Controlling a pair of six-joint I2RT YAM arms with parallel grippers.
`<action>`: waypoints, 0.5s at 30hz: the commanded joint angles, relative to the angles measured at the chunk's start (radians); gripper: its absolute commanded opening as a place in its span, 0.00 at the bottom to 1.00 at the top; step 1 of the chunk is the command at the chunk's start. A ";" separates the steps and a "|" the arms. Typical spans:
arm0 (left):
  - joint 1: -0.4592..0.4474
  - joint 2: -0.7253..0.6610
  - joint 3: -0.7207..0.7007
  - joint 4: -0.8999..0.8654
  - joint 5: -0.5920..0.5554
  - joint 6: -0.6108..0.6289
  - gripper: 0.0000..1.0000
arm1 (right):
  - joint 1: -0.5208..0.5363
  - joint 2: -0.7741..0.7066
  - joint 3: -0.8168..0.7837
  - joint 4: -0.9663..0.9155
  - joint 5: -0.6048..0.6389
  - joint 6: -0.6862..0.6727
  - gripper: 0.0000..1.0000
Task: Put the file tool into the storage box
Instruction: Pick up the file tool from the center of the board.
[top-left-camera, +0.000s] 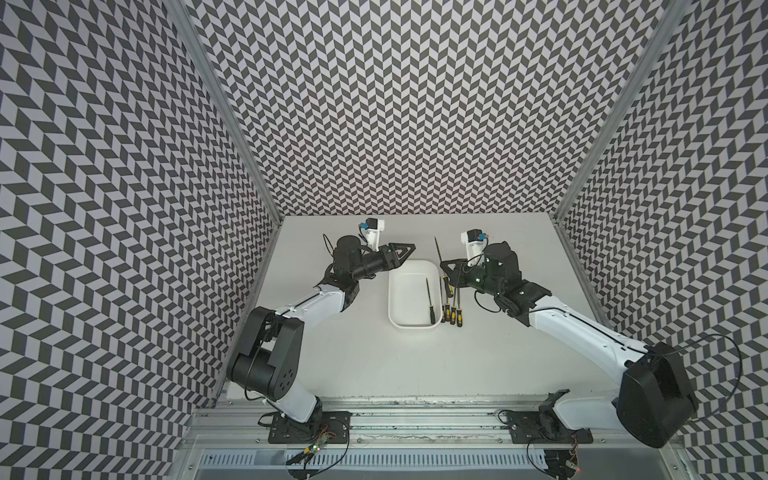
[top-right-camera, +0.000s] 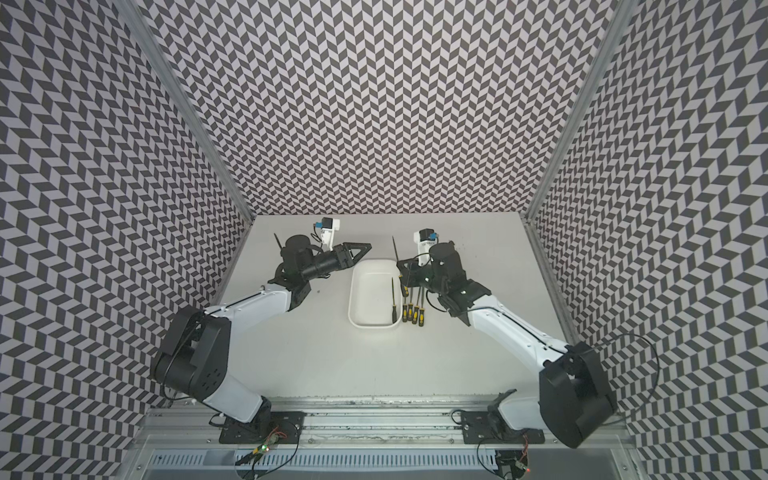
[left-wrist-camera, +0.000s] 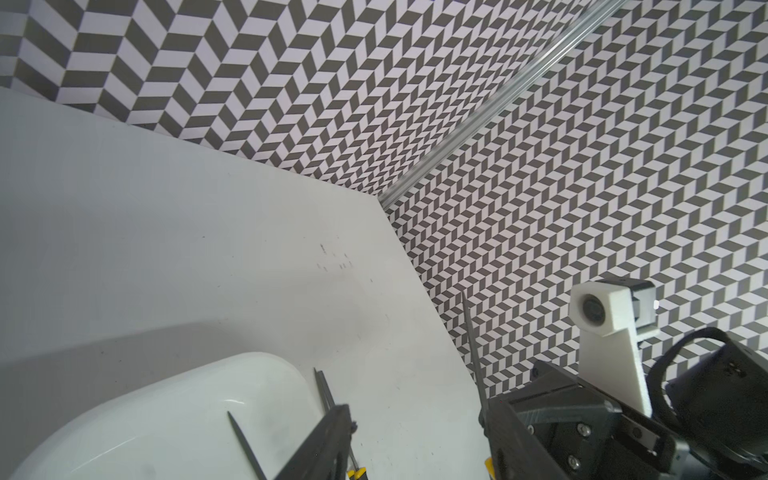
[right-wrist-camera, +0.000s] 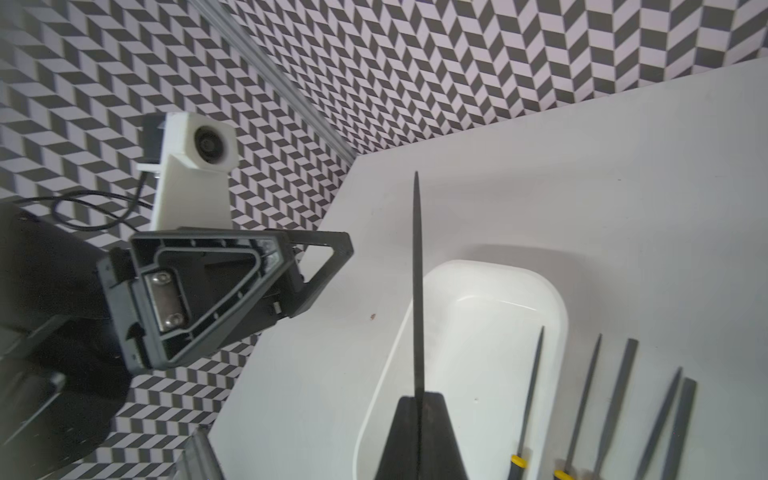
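One file (right-wrist-camera: 417, 291) is pinched in your right gripper (top-left-camera: 445, 264). The fingers are clenched near the base of its blade, which runs straight out past the fingertips, clear of the table (top-left-camera: 498, 353). The box (top-left-camera: 409, 299) sits between your two sets of fingertips and lower than both. A second file (top-left-camera: 431, 301) lies inside it, along the wall nearer the right fingers. Four spare files (top-left-camera: 454, 305) lie beneath the right fingers, just beside the box. Your left gripper (top-left-camera: 409, 248) hangs with fingers parted, empty.
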 joint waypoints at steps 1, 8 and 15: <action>-0.014 -0.013 0.004 0.016 0.019 0.011 0.58 | 0.009 0.033 0.025 0.129 -0.123 0.038 0.00; -0.050 -0.012 0.031 -0.069 -0.065 0.091 0.57 | 0.020 0.090 0.070 0.142 -0.138 0.047 0.00; -0.062 0.009 0.037 -0.060 -0.080 0.092 0.57 | 0.040 0.120 0.110 0.134 -0.140 0.044 0.00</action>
